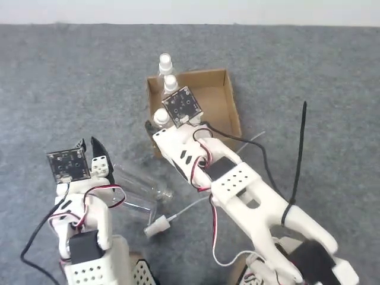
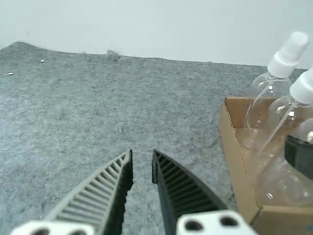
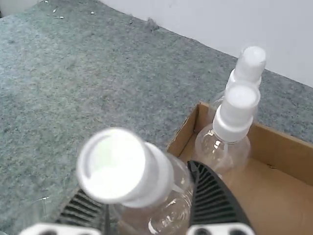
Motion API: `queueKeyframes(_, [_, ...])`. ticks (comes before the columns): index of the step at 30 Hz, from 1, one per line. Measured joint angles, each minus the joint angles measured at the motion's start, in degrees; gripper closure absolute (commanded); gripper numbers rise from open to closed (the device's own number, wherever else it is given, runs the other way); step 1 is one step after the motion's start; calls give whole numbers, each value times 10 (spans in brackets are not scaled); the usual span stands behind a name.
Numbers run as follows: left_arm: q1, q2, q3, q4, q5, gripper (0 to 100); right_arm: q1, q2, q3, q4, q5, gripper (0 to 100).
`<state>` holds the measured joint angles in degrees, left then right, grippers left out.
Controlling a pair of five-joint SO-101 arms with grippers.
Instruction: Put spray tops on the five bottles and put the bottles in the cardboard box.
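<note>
While the right hand [image 3: 146, 208] pinches a capped bottle [image 3: 120, 166] upright at the cardboard box's [image 1: 233, 113] near-left corner, the drop looks to hinge on clearing that wall inward. Inside the box: two capped bottles [image 1: 170, 83] standing by its left wall. Left hand [image 2: 142, 157] slightly spread, empty, well short of the box; it is the nearer arm to the two uncapped bottles [image 1: 139, 185] lying on the worktop [image 1: 59, 77], with a loose spray top [image 1: 157, 227] beside them.

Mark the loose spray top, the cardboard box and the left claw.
loose spray top [image 1: 157, 227], high view, on its white head.
cardboard box [image 1: 211, 107], high view, on its bare floor.
left claw [image 2: 142, 155], left wrist view, midway between its fingertips.
</note>
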<state>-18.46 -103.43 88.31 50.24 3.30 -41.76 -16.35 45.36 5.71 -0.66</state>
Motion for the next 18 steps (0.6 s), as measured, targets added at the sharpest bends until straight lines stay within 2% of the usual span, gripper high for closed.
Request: queueKeyframes(18, [0,0,0,0,0,940,13,107,-47,0,-45,967])
